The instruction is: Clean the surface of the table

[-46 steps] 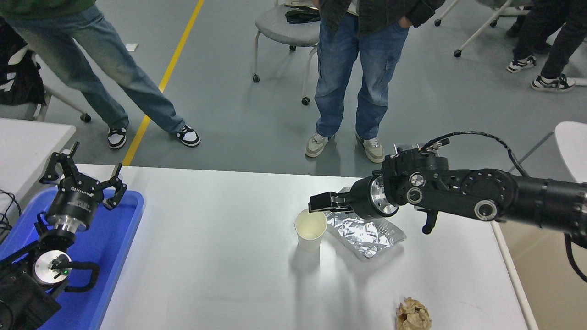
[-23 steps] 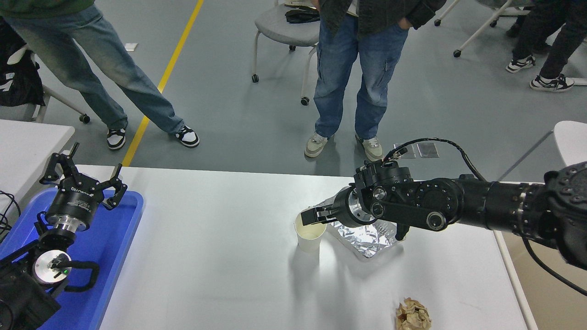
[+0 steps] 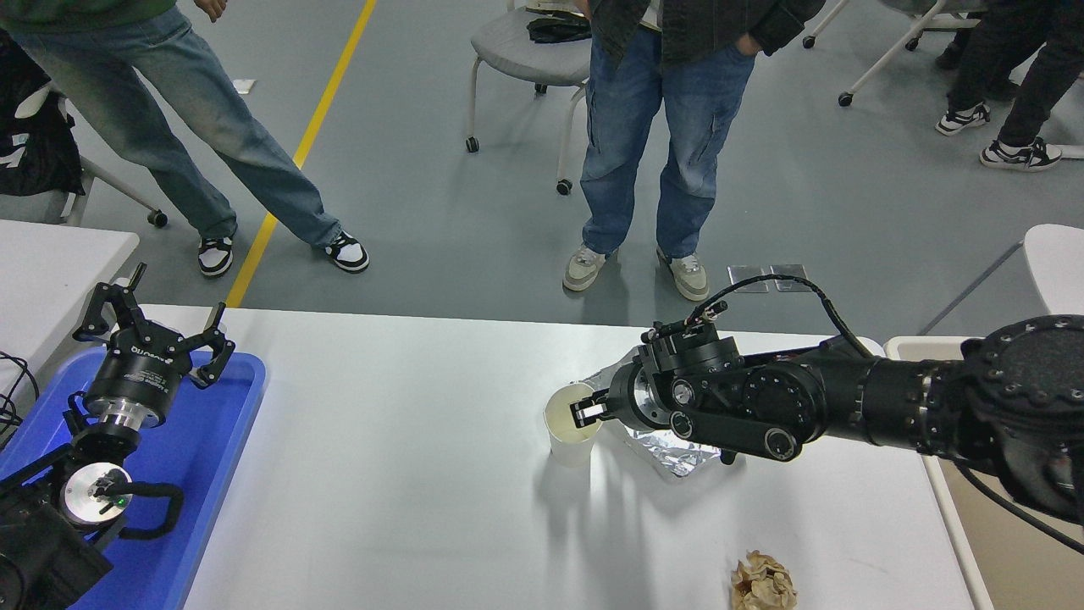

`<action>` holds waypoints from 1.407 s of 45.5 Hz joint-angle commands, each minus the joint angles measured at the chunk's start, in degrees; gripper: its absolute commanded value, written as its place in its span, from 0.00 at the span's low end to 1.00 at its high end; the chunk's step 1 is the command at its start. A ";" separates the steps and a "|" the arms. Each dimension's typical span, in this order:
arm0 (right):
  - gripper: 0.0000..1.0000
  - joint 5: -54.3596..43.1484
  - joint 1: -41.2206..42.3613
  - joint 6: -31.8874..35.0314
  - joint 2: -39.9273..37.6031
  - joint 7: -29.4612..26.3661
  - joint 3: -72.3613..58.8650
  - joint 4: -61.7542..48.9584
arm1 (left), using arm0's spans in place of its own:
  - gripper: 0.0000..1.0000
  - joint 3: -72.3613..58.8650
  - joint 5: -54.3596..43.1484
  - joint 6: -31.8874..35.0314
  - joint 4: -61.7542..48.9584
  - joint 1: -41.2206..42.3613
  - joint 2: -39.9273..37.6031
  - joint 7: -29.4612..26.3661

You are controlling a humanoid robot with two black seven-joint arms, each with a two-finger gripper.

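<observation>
The white table surface (image 3: 406,474) carries an upright white paper cup (image 3: 566,428), a crumpled sheet of silver foil (image 3: 677,453) just right of it, and a crumpled brown paper ball (image 3: 763,585) near the front edge. My right gripper (image 3: 588,412) comes in from the right and sits at the cup's right rim, tip pointing left and slightly down. The arm hides most of the foil. The gripper's fingers are closing on the rim. My left gripper (image 3: 148,335) is parked open over the blue tray (image 3: 212,457) at the lower left.
A beige bin (image 3: 999,542) stands beside the table's right edge, under my right arm. A smaller white table (image 3: 51,263) is at the far left. Two people in jeans stand beyond the far edge, with a wheeled chair (image 3: 525,51) behind them.
My right arm has swung left and down. The gripper went from just above and right of the cup to the cup's right rim. The cup, foil and paper ball stayed put.
</observation>
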 commanded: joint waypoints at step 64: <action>0.00 13.15 23.09 13.13 -39.17 0.00 13.20 32.71 | 1.00 -0.04 0.00 -0.09 0.00 0.00 0.00 0.00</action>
